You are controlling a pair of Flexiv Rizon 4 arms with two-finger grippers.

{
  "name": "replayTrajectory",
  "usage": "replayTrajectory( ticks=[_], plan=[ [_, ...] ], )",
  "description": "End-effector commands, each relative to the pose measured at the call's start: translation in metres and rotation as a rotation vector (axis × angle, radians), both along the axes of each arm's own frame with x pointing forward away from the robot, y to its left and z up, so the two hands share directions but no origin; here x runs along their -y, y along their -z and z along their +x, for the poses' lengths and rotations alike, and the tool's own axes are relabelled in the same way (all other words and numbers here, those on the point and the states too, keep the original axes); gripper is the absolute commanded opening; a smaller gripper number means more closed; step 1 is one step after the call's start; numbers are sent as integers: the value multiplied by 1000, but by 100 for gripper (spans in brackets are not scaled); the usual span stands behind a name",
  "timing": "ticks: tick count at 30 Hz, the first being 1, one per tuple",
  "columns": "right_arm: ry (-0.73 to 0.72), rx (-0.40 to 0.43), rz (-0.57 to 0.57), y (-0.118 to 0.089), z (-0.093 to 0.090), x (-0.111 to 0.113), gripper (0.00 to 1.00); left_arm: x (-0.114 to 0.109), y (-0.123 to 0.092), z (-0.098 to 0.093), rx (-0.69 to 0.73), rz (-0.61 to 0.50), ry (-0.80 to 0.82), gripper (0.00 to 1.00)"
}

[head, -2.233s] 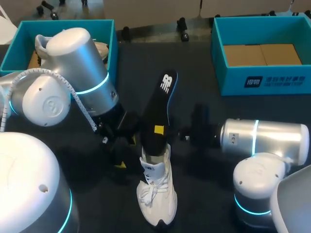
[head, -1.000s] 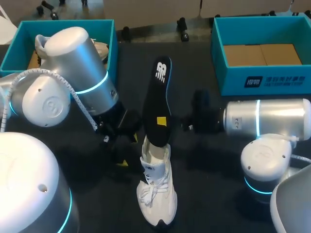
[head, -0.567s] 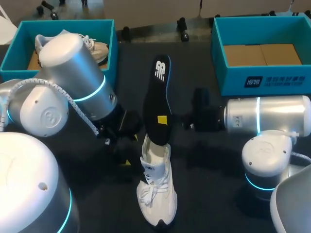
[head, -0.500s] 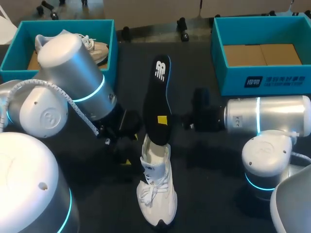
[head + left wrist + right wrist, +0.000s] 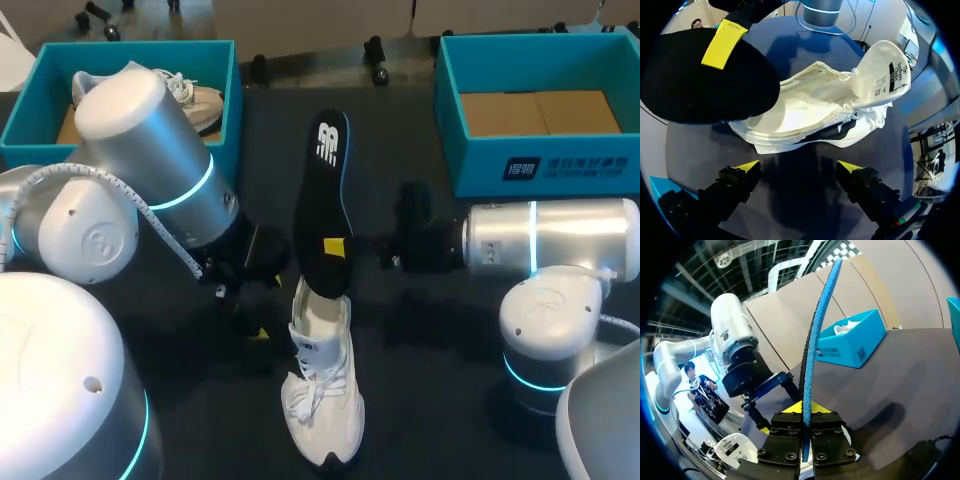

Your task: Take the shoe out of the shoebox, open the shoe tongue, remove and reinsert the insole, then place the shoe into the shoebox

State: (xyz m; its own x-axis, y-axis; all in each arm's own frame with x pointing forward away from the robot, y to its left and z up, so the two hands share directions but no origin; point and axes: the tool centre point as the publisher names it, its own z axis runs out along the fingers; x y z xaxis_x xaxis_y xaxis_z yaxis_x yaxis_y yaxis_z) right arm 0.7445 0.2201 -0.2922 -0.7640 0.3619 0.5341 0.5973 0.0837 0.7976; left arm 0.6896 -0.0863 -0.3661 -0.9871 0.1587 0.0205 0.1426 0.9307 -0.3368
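From above, the white shoe [image 5: 321,395] lies mid-tabletop [image 5: 420,400], toe toward the near edge. The black insole [image 5: 322,200] is held clear of its opening. One teal shoebox [image 5: 470,165] sits at the far right corner. A second box [image 5: 231,90] at the far left corner holds another shoe [image 5: 195,100]. The left arm [image 5: 150,150] crowds the shoe's left side.

In the left wrist view, the left gripper [image 5: 797,167] is spread wide and empty. The shoe lies just ahead with its tongue [image 5: 880,70] pulled forward.

In the right wrist view, the right gripper [image 5: 802,435] pinches the insole edge-on, with the left arm beyond it.
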Motion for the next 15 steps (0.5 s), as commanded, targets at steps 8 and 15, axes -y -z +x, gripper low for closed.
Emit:
replayTrajectory(
  ticks=[8,15],
  plan=[
    [-80,62,65,7,-4,4,0,0,0,0,0,0,0,100],
    [-126,81,96,8,-3,-1,0,0,0,0,0,0,0,100]
  ],
)
